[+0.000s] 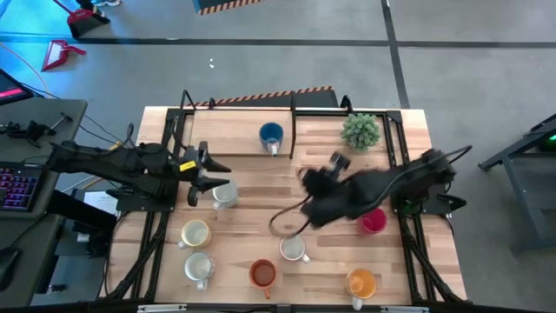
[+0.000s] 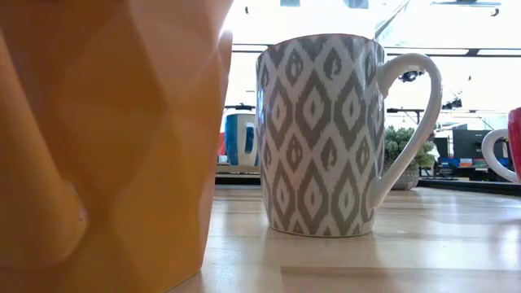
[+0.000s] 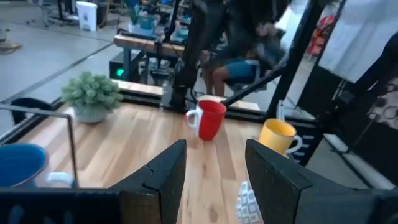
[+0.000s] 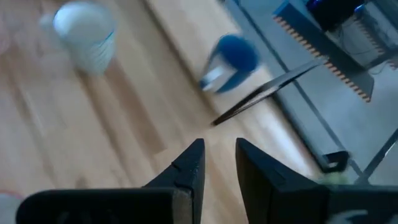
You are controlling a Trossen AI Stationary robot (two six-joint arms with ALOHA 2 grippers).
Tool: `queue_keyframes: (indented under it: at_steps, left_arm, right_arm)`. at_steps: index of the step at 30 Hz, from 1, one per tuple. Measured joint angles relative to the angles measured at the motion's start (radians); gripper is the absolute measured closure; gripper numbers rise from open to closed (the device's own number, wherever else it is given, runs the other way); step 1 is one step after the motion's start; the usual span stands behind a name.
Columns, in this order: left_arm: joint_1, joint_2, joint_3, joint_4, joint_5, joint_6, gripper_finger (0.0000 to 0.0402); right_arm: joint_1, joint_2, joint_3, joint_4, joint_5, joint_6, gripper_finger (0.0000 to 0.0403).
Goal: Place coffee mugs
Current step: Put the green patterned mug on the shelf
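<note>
the left gripper [image 1: 215,176] hangs over the table's [image 1: 261,187] left half, its fingers [image 3: 163,177] partly open with nothing between them, just beside a pale mug [image 1: 225,194]. the right gripper [image 1: 314,180] hovers above the middle of the table; its fingers [image 4: 189,163] stand a little apart around bare air, holding nothing.

the mugs are scattered over the wooden top. a blue mug [image 1: 271,136] stands near the far edge, and the small green plant [image 1: 361,130] sits off to the right of it, well apart. a red mug [image 1: 373,221] lies partly under the right arm, on the right side. along the near half are a cream mug [image 1: 195,233], a white mug [image 1: 199,267], a red-orange mug [image 1: 263,274], a grey-patterned white mug [image 1: 294,249] and a yellow-orange mug [image 1: 361,283].

the right arm's dark bulk and a looping cable [image 1: 282,219] cross the centre, covering part of the red mug from above. in the low view the yellow-orange mug fills the near left and the patterned mug stands just beyond, blocking most of the table behind.

a seated person [image 3: 245,43] shows beyond the table in the left wrist view.
</note>
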Motion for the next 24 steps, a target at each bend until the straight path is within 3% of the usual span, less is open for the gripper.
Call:
queue_keyframes:
  at_steps: [3, 6, 9, 17, 20, 24]
  left_arm:
    - [0.000, 0.002, 0.005, -0.030, -0.017, 0.000, 0.0245]
    - [0.000, 0.012, 0.005, -0.062, -0.035, -0.020, 0.0245]
    - [0.000, 0.030, 0.005, -0.061, -0.046, -0.027, 0.0245]
    - [0.000, 0.084, 0.005, -0.003, -0.091, -0.051, 0.0245]
    - [0.000, 0.106, 0.005, 0.024, -0.121, -0.052, 0.0245]
    - [0.000, 0.143, 0.005, 0.028, -0.151, -0.043, 0.0245]
  right_arm:
    - [-0.019, -0.122, -0.031, 0.011, 0.010, -0.046, 0.0336]
    - [-0.032, -0.267, -0.146, 0.098, -0.017, -0.120, 0.0336]
    - [-0.050, -0.447, -0.354, 0.324, -0.100, -0.211, 0.0336]
    - [-0.123, -0.869, -1.017, 1.125, -0.471, -0.438, 0.0336]
    - [-0.144, -0.958, -1.193, 1.250, -0.537, -0.438, 0.0336]
    - [-0.155, -1.010, -1.375, 1.388, -0.551, -0.437, 0.0336]
